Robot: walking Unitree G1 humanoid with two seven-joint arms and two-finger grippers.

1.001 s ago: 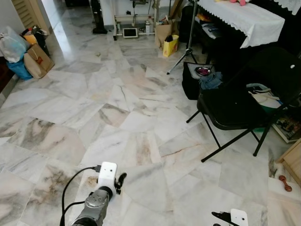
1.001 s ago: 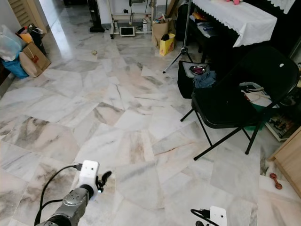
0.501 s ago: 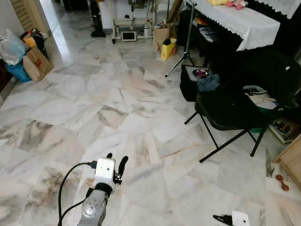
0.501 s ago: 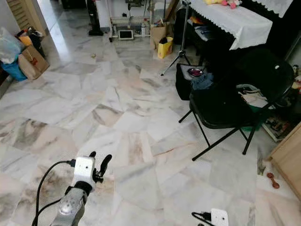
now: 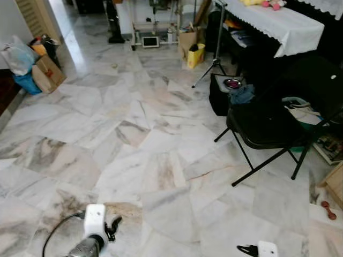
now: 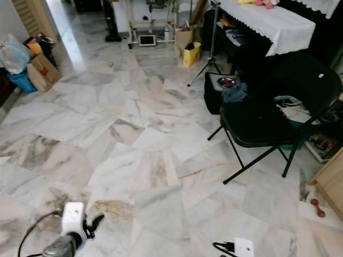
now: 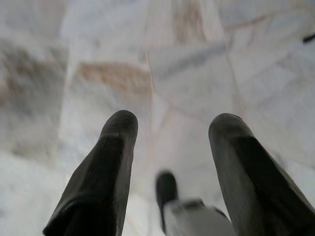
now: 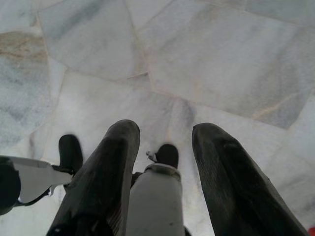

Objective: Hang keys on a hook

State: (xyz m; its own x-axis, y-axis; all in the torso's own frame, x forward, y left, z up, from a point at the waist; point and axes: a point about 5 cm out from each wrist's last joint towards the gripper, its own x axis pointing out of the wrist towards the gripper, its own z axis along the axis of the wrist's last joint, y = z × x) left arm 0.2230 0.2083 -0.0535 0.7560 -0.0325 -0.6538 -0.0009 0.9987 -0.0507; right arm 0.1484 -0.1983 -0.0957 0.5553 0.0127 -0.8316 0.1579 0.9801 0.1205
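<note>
Both claws hang low over a marble floor [image 5: 134, 118], each with its two black fingers spread apart and nothing between them. Left gripper [image 5: 111, 228] sits at the lower left of the head view, on a silver arm with a white camera block [image 5: 94, 219] and a black cable [image 5: 56, 235] looping off it. From the left wrist, its fingers [image 7: 106, 167] point down at pale, brown-veined tiles. Right gripper [image 5: 247, 249] shows at the bottom edge, right of centre, beside its own white block [image 5: 266, 248]. From the right wrist, its fingers [image 8: 110, 167] are parted above the floor, with the robot's own body blurred below.

No keys or hook can be made out in any view, so their place cannot be told.

To the right stands a black folding chair [image 5: 268, 126]. Behind it is a dark table under a white cloth [image 5: 273, 19]. Near the chair sits a black box [image 5: 222, 96] holding a small bowl [image 5: 232, 83]. A tripod [image 5: 213, 59] and a yellow bag [image 5: 195, 54] stand farther back. At the far left, against the wall, are a brown paper bag [image 5: 48, 72], a blue bag [image 5: 25, 83] and a white plastic bag [image 5: 19, 53]. A small red object [image 5: 328, 210] lies on the floor at the right edge.
</note>
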